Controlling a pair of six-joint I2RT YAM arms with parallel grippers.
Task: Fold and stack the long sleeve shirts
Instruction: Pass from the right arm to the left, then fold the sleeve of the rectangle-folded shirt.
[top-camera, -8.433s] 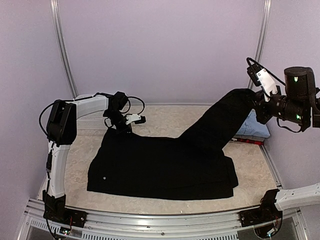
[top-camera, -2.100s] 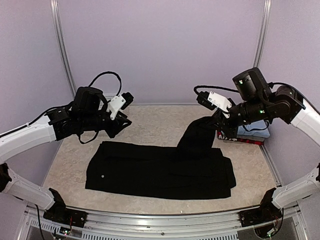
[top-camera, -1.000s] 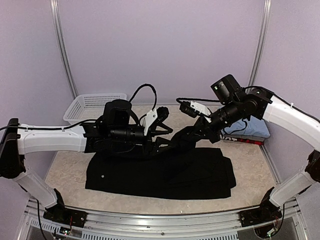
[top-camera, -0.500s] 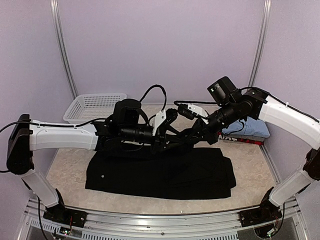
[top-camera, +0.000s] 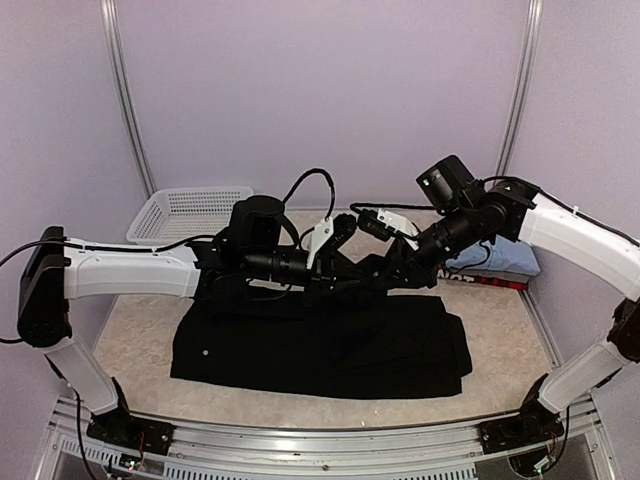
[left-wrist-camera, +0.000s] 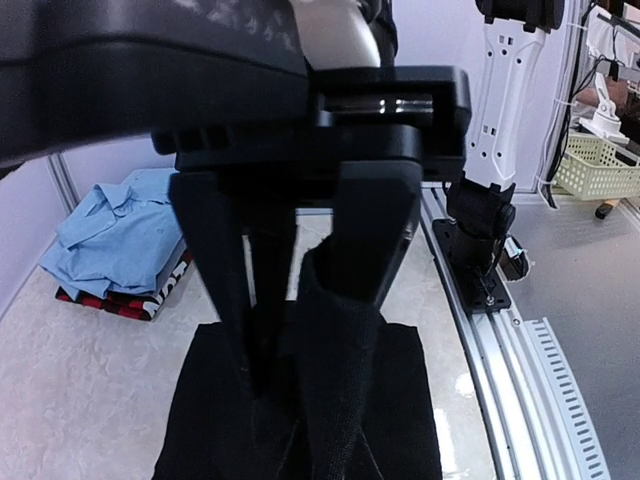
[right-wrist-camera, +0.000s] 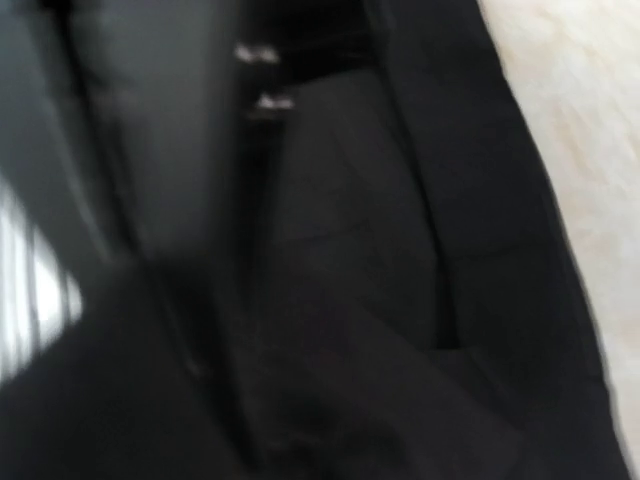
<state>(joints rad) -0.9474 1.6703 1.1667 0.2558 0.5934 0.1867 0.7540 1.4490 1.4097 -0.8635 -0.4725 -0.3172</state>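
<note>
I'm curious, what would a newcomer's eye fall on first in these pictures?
Both arms meet over the middle of the table, where the left gripper pinches a sleeve of the black shirt spread flat below, the right gripper close beside it. At the far right lies a folded blue shirt on a red-and-black one; a white basket sits far left.

You're looking at a black shirt (top-camera: 320, 345) of soft, matt cloth on a pale, speckled counter (top-camera: 140, 330) with a slight sheen. At three o'clock, the light blue shirt (left-wrist-camera: 125, 235) is smooth woven cloth and the red-and-black shirt (left-wrist-camera: 120, 300) is patterned cloth. The mesh basket (top-camera: 185, 210) at ten o'clock is white plastic. Your left hand (left-wrist-camera: 295, 335) has matt black plastic fingers (left-wrist-camera: 215, 260). The arm shells (top-camera: 130, 275) are glossy white and the front rail (top-camera: 300, 440) is brushed metal.
</note>
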